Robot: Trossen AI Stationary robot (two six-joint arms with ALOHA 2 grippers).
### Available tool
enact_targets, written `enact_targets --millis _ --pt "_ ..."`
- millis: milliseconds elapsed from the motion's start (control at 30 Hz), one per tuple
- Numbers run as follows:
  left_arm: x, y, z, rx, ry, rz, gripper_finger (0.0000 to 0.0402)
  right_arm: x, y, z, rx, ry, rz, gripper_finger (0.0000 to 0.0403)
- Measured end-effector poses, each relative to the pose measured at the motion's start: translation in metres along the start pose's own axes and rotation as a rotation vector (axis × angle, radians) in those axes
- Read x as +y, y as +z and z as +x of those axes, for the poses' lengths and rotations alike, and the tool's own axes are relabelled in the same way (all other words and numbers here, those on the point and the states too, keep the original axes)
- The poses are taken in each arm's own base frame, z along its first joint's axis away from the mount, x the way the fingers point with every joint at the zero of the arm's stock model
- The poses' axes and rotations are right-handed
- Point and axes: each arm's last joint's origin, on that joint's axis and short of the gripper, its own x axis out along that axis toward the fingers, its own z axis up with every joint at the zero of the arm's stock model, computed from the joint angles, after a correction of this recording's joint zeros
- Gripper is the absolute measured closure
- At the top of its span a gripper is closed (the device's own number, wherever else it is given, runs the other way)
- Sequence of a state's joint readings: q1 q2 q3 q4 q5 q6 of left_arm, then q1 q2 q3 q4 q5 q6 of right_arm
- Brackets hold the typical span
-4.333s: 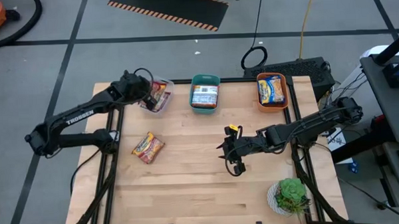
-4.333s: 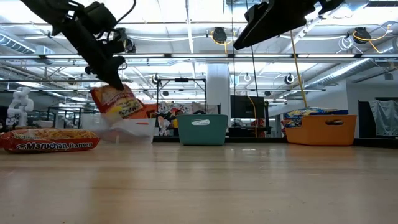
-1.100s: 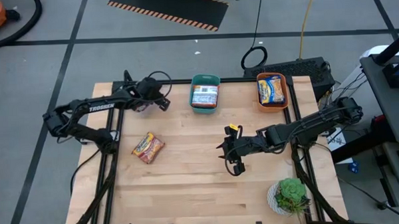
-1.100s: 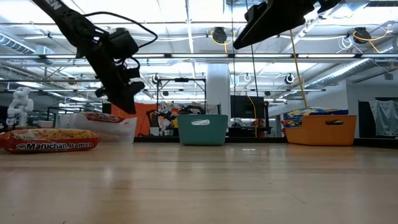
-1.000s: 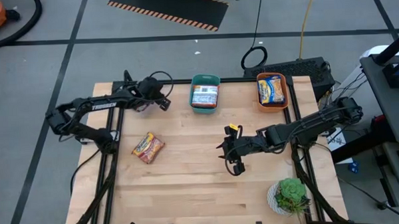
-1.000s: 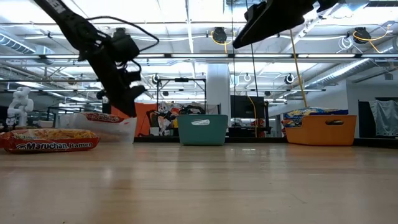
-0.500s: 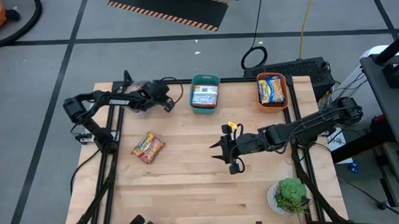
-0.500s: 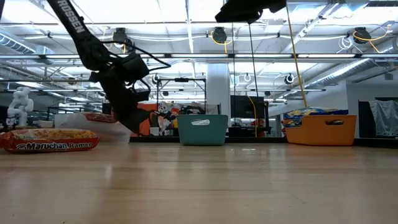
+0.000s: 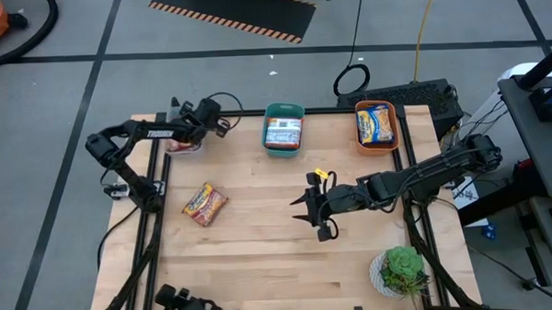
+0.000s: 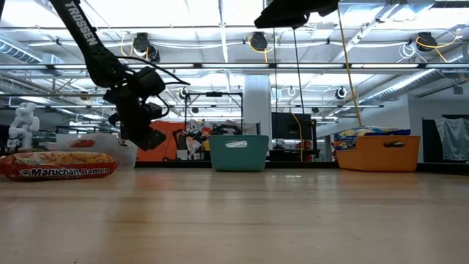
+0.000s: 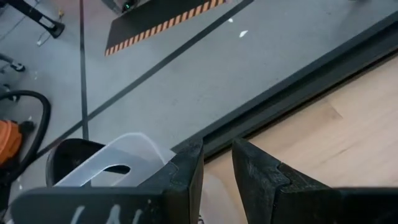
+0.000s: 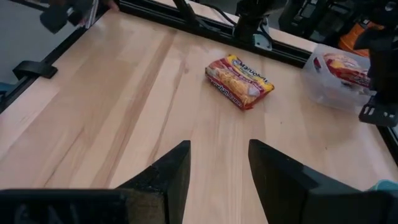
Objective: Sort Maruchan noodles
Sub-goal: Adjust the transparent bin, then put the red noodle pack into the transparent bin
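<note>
One orange-and-red Maruchan noodles packet (image 9: 204,203) lies flat on the table's left half and also shows in the right wrist view (image 12: 239,81). Other packets lie in three bins along the far edge: a clear one (image 9: 182,142), a teal one (image 9: 283,129) and an orange one (image 9: 376,124). My left gripper (image 9: 221,122) hangs by the far edge between the clear bin and the teal bin. Its fingers (image 11: 217,168) are slightly open with the clear bin's rim between them. My right gripper (image 9: 308,216) hovers open above the table's middle, empty (image 12: 217,168).
A green potted plant (image 9: 404,270) stands at the near right corner. Bare wood lies between the loose packet and my right gripper. The table's dark frame edge (image 11: 292,93) runs just beyond my left gripper.
My left gripper has swung from beside the clear bin toward the table's far edge, sinking well down and turning as its arm folded back to the left. My right gripper has tipped up slightly while staying in place. One packet has gone down into the clear bin; the other packets have not moved.
</note>
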State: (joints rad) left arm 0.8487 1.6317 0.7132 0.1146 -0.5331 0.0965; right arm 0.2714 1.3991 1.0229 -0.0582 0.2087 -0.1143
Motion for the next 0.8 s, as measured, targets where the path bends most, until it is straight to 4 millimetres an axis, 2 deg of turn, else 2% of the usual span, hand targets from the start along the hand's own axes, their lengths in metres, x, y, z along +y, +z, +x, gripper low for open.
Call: enact_targets --millis 167,300,567,800 --pt "0.005 0.004 -0.002 -0.023 0.007 0.006 0.0309 0.000 -0.002 0.000 0.025 0.000 -0.005 0.0245" --pt "0.003 0.012 -0.020 -0.082 -0.025 0.020 0.0309 -0.001 -0.003 0.000 0.030 -0.004 -0.006 0.0245" --pt "-0.007 0.024 -0.088 -0.216 -0.158 0.067 0.0309 -0.003 -0.004 0.001 0.035 -0.010 -0.036 0.0245" --pt "-0.006 0.005 -0.143 -0.166 -0.300 0.088 0.0309 -0.004 -0.004 0.001 0.035 -0.009 -0.056 0.0245"
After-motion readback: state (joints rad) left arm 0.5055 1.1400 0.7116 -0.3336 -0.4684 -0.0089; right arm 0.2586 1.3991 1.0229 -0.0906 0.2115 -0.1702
